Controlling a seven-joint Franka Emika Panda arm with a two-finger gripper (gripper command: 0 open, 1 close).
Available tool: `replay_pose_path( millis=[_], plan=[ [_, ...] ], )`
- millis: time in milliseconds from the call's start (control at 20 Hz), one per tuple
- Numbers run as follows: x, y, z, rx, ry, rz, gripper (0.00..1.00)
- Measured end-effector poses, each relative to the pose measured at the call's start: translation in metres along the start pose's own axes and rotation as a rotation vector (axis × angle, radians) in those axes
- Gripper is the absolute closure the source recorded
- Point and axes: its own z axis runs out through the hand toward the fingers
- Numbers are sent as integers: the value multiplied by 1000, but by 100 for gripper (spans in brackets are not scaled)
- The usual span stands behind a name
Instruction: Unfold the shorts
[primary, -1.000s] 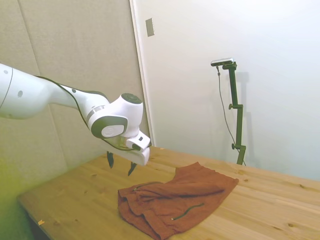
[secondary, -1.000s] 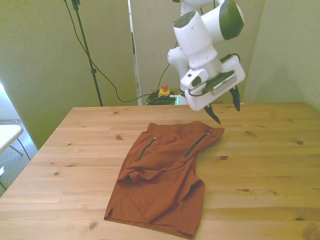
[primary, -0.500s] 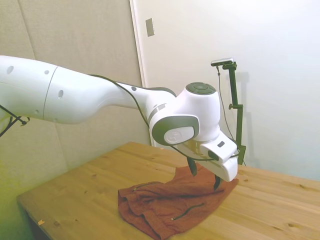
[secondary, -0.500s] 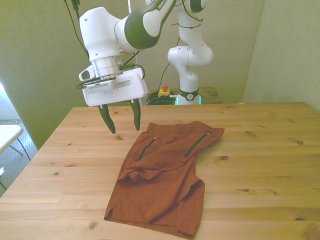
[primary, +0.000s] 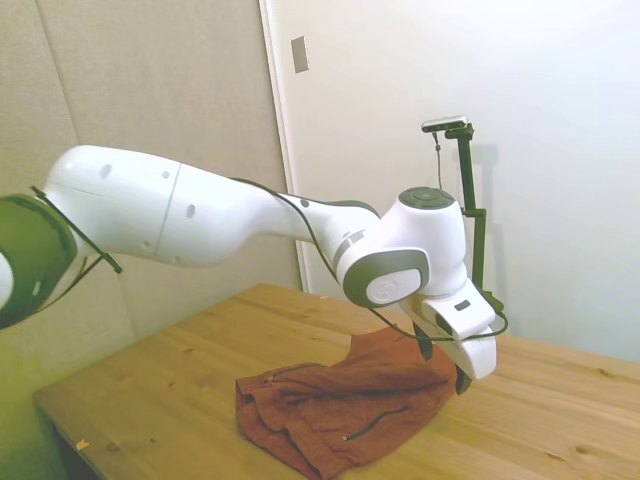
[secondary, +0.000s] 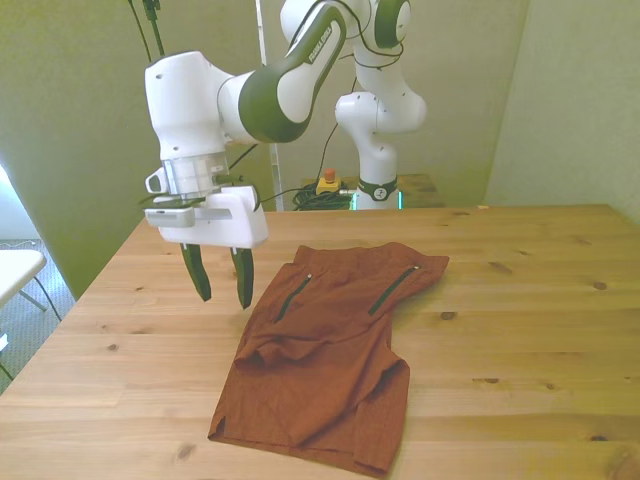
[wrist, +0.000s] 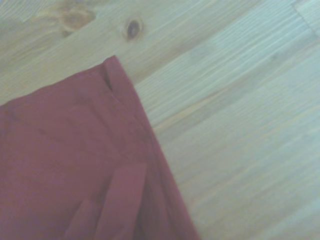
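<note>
Shorts (secondary: 330, 345) lying rumpled mid-table (secondary: 520, 330), partly folded over, waistband end w/ two dark zip pockets toward far edge, hem end close to near edge; gripper (secondary: 222, 284) hanging above bare wood just beside shorts' edge on front view's left, fingers pointing down, spread moderately w/ clear gap, holding nothing, tips apart from cloth; plenty of open tabletop on both sides of shorts, more on front view's right; wrist view showing corner of shorts (wrist: 75, 165) w/ folded seam against bare planks (wrist: 235, 115), a bit blurry; surface light pine w/ knots; beyond far edge pale walls, cables (secondary: 300, 190), small yellow-and-red box (secondary: 327, 181) on wooden stand; side view: gripper (primary: 442, 363) over shorts' (primary: 350, 405) far end.
</note>
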Motion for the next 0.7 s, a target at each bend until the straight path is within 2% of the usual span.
replay_pose_path(
  millis=[200,250,700],
  plan=[
    [1,-23,30,24,-30,2,0],
    [-2,-29,34,24,-38,-4,100],
    [-25,-50,67,11,-96,-35,100]
  ],
)
